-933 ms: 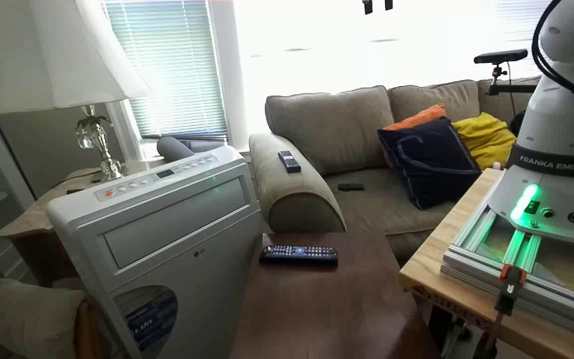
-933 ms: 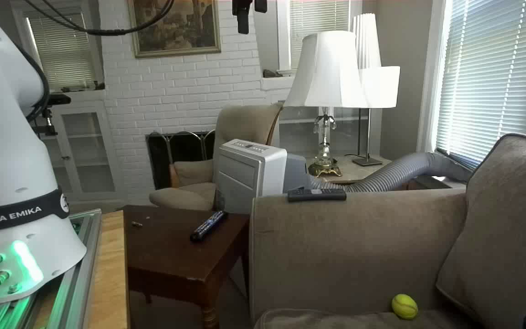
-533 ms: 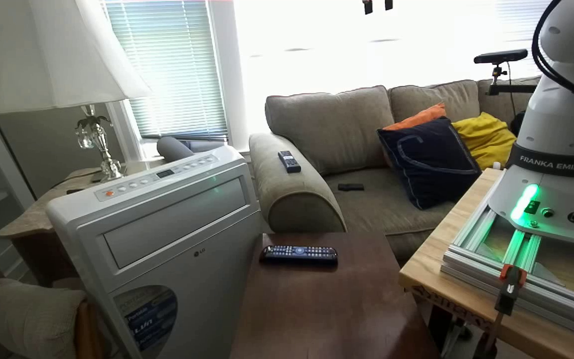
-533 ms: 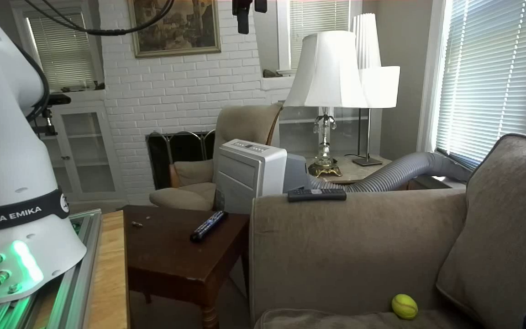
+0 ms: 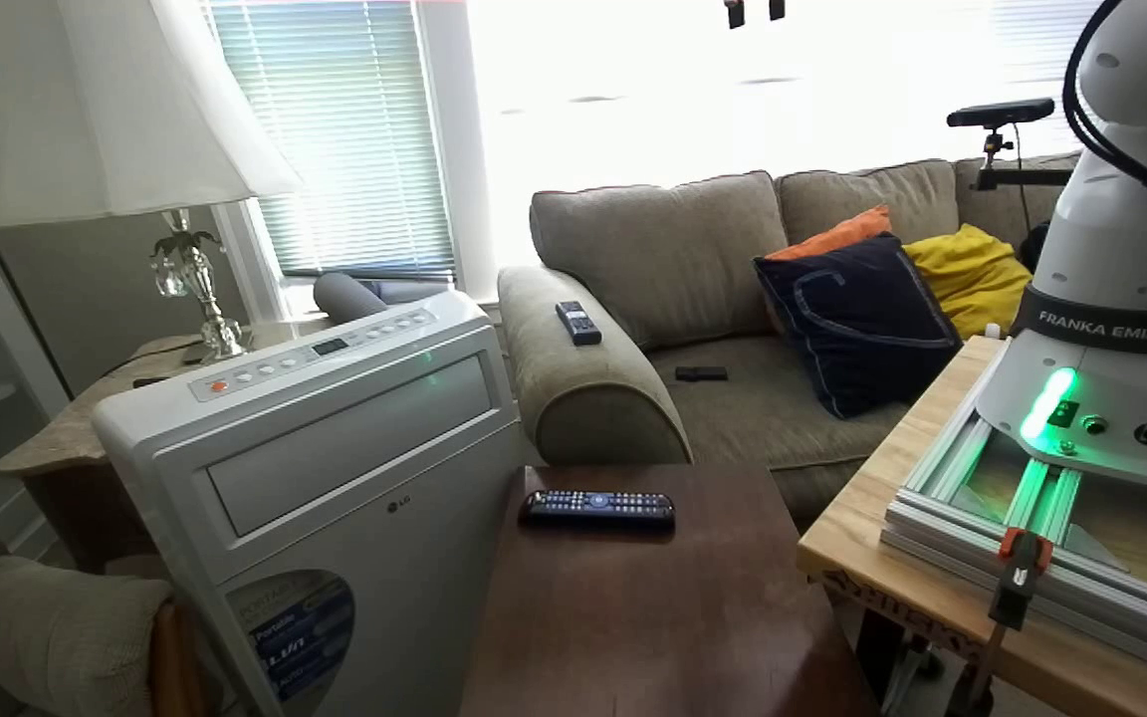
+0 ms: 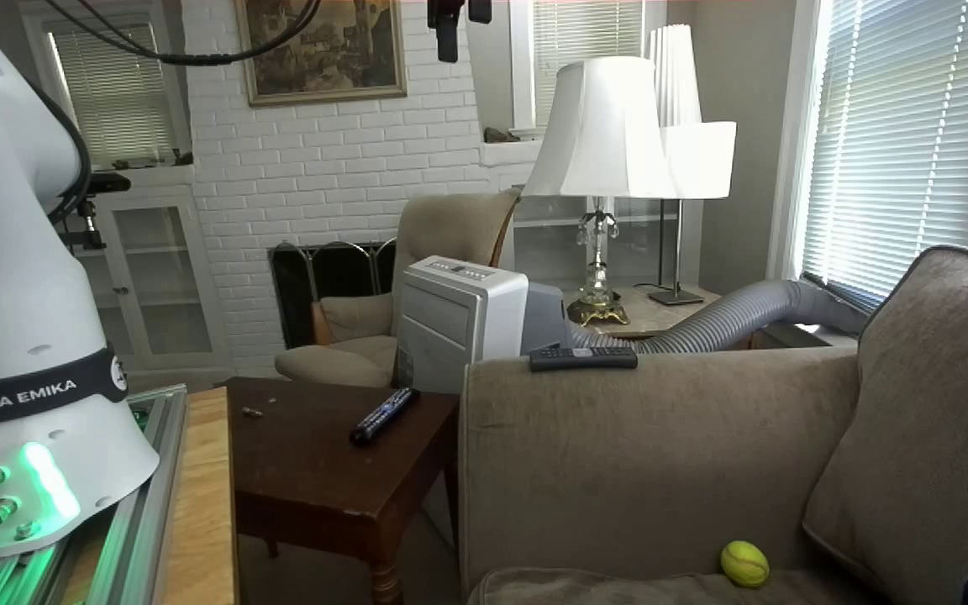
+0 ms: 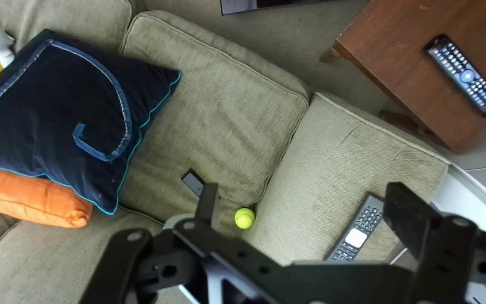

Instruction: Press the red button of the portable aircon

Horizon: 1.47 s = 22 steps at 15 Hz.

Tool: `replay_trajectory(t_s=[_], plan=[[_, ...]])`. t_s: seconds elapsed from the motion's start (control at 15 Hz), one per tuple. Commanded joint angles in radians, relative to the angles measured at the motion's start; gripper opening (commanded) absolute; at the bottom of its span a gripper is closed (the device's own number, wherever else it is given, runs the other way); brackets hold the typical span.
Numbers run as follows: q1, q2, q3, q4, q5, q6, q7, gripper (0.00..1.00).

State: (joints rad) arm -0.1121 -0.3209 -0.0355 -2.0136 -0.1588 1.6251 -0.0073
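Note:
The portable aircon [image 5: 414, 558] is a large pale grey-white box, standing at the left in an exterior view and mid-picture in an exterior view [image 6: 440, 318]. Its red button [image 5: 219, 385] is a small orange-red dot at one end of the top control strip. My gripper [image 7: 302, 190] is open and empty, its fingers wide apart over the sofa in the wrist view. Only its fingertips show at the top edge in both exterior views [image 5: 757, 13] [image 6: 464, 29], high up and well apart from the aircon. Pale surfaces at the wrist view's right edge may be the aircon.
A brown side table [image 5: 623, 617] with a remote [image 5: 597, 508] stands beside the aircon. A second remote [image 7: 357, 234] lies on the sofa arm [image 7: 352, 156]. A tennis ball [image 7: 244, 218] lies on the sofa. A lamp [image 6: 597, 134] and grey hose [image 6: 728, 315] are behind the aircon.

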Motion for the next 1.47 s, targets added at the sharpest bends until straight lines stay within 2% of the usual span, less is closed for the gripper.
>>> replay_trajectory(t_s=[0.0, 0.4, 0.93, 1.27, 1.33, 1.4], plan=[[0.027, 0.008, -0.006, 0.01, 0.015, 0.027, 0.003, 1.0], [0.127, 0.135, 0.08, 0.154, -0.004, 0.138, -0.022, 1.0], [0.254, 0.449, 0.2, 0.466, -0.039, 0.387, -0.02, 1.0], [0.354, 0.592, 0.24, 0.604, -0.115, 0.435, -0.069, 1.0], [0.376, 0.615, 0.246, 0.619, -0.132, 0.438, -0.085, 0.97], [0.395, 0.631, 0.25, 0.626, -0.147, 0.444, -0.102, 0.8]])
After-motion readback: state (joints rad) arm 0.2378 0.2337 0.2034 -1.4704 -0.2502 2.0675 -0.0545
